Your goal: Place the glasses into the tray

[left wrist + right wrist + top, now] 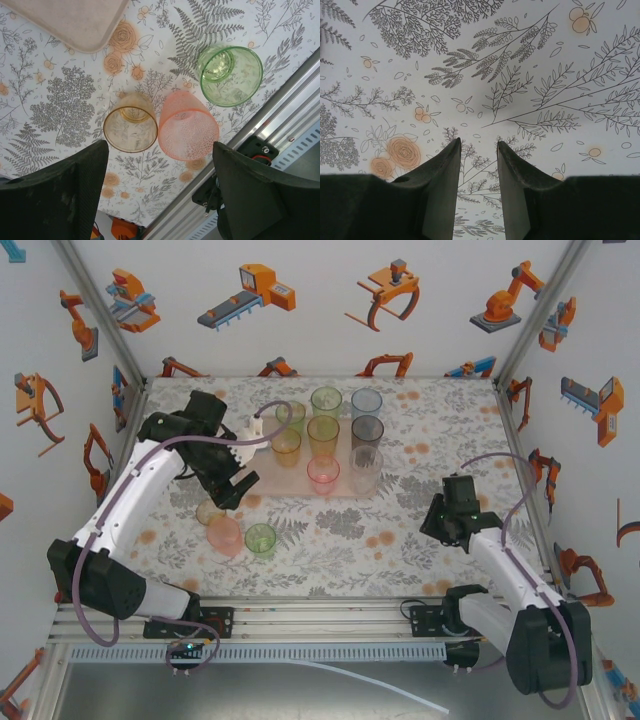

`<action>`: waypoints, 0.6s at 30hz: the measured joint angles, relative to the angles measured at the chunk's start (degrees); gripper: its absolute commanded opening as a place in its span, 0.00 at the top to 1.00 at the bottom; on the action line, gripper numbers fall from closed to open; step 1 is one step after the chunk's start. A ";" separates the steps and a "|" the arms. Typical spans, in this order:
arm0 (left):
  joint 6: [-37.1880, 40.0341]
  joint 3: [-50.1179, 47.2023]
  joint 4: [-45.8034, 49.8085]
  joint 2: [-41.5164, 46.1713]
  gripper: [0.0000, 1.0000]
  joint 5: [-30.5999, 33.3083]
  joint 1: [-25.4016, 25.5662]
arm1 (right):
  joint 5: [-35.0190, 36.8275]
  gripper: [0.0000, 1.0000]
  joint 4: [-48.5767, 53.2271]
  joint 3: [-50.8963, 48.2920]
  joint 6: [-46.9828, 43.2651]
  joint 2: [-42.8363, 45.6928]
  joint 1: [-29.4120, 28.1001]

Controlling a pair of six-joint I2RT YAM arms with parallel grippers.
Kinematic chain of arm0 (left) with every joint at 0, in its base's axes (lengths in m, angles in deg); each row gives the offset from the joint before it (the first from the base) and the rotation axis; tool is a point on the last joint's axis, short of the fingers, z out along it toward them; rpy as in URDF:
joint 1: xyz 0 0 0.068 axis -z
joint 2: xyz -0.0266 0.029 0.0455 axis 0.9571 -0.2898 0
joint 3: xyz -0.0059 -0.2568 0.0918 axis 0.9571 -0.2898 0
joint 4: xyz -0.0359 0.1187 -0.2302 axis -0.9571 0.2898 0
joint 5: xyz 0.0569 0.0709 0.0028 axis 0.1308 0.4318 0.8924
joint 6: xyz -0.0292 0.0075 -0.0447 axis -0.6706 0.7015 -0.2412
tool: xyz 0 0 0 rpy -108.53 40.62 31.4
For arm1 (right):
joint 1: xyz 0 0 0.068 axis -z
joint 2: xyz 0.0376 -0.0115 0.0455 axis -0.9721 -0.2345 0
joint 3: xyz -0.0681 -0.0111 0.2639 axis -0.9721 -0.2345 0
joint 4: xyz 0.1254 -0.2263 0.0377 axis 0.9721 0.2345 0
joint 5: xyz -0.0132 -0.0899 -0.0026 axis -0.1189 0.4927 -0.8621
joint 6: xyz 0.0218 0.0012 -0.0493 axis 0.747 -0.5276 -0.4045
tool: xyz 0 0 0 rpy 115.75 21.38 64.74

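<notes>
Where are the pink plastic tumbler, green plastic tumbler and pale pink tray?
Pink translucent plastic tumbler (187, 131): left wrist view, its middle.
Green translucent plastic tumbler (235, 82): left wrist view, inner wall.
Flat pale pink tray (75, 20): left wrist view, bare corner.

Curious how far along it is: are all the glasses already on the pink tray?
No: an amber glass, a pink glass and a green glass sit on the table, off the tray.

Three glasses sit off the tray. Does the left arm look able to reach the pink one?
Probably yes: the open left gripper hovers over the pink glass; the amber glass crowds it.
</notes>
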State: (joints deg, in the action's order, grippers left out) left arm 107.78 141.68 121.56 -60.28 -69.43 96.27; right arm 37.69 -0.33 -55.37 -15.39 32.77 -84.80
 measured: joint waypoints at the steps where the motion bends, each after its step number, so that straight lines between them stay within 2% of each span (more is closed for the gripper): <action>1: 0.09 -0.15 0.02 0.00 0.26 -0.02 0.00 | 0.00 0.64 0.00 -0.04 0.00 0.48 0.00; 5: 0.33 -0.52 -0.02 -0.02 0.28 0.07 0.00 | 0.07 0.67 0.07 -0.20 0.00 2.54 0.00; 12: 0.96 -1.92 -0.52 -0.55 0.34 0.74 0.00 | 0.42 0.80 0.52 0.37 -0.68 4.90 0.00; 18: 1.40 -3.34 -1.22 -0.96 0.36 1.46 0.00 | 0.24 0.74 -0.02 0.46 -0.79 2.51 0.00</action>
State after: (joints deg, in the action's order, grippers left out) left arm 109.18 138.34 120.34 -61.24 -67.97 96.27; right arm 37.93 -0.35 -54.91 -16.18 35.28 -84.80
